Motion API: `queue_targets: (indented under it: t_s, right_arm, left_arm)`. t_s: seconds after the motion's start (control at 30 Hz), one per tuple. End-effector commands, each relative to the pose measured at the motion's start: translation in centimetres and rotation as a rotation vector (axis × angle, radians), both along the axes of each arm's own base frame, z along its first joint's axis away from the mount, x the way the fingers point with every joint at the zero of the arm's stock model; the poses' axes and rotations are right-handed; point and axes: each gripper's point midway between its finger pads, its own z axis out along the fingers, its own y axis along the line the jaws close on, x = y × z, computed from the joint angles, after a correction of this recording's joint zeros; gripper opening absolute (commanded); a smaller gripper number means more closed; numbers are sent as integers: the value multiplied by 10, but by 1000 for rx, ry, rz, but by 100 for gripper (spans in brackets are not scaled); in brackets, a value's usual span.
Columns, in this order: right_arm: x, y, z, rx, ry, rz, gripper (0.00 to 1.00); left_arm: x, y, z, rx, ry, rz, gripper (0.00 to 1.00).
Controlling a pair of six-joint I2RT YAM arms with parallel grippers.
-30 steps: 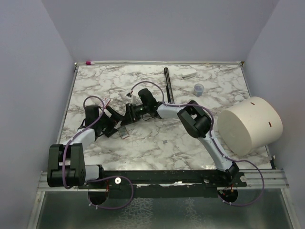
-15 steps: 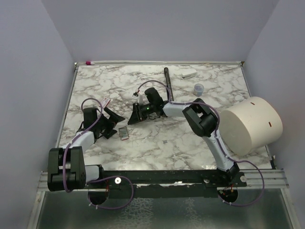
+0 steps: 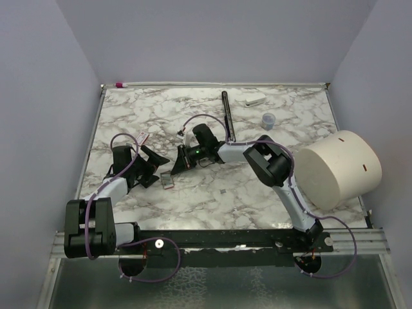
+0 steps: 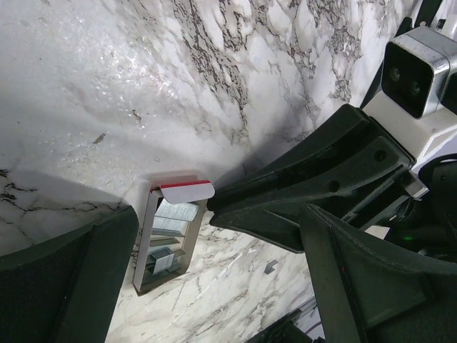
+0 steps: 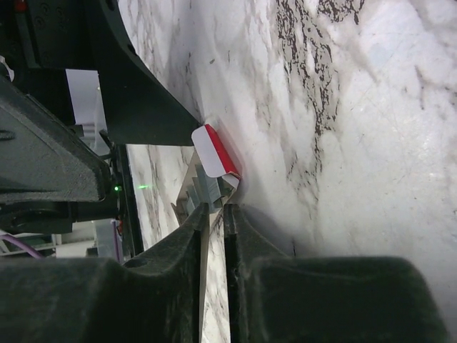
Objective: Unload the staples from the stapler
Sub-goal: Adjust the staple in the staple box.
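The stapler (image 3: 227,116) is a thin black bar lying on the marble at the back centre, away from both grippers. A small open cardboard box (image 3: 167,181) with a red-and-white flap lies between the grippers. It holds grey staple strips (image 4: 173,214), which also show in the right wrist view (image 5: 205,189). One loose grey staple piece (image 3: 223,190) lies on the marble and shows in the left wrist view (image 4: 269,268). My left gripper (image 3: 152,167) is open and empty, its jaws either side of the box (image 4: 166,243). My right gripper (image 3: 174,165) is shut, its tips (image 5: 214,211) at the box's edge.
A large white cylinder (image 3: 338,168) stands at the right edge. A small white object (image 3: 254,100) and a small grey cup (image 3: 268,120) sit at the back right. A pink-tipped stick (image 3: 120,84) lies at the back left corner.
My right gripper drew back up and right from the box, then came back down-left to its edge. My left gripper backed off slightly. The box has stayed in place.
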Motion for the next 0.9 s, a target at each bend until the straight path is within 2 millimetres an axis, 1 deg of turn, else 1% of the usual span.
queue_targets:
  t_s: [0.0, 0.07, 0.13, 0.43, 0.63, 0.7, 0.8, 0.87]
  right_arm:
    - [-2, 4, -8, -1, 7, 2, 10]
    - [-2, 6, -8, -1, 8, 6, 7]
    - [-3, 8, -7, 3, 8, 9, 5]
    - [-6, 22, -2, 11, -3, 31, 3]
    - [-7, 23, -3, 4, -2, 29, 1]
    - [-6, 21, -1, 1, -11, 20, 3]
    - [-4, 19, 6, -2, -28, 11, 11]
    - [-1, 16, 12, -3, -38, 5, 14]
  left_arm:
    - [-1, -3, 2, -24, -10, -14, 99]
    - [0, -4, 2, -26, -13, -16, 99]
    - [1, -4, 2, -28, -15, -17, 99]
    - [7, -12, 7, -42, -29, -39, 99]
    - [5, -14, 7, -41, -27, -43, 99]
    - [2, -12, 6, -27, -22, -37, 99]
    - [-2, -9, 6, -7, -21, -26, 99]
    - [-5, -6, 4, 13, -17, -20, 99]
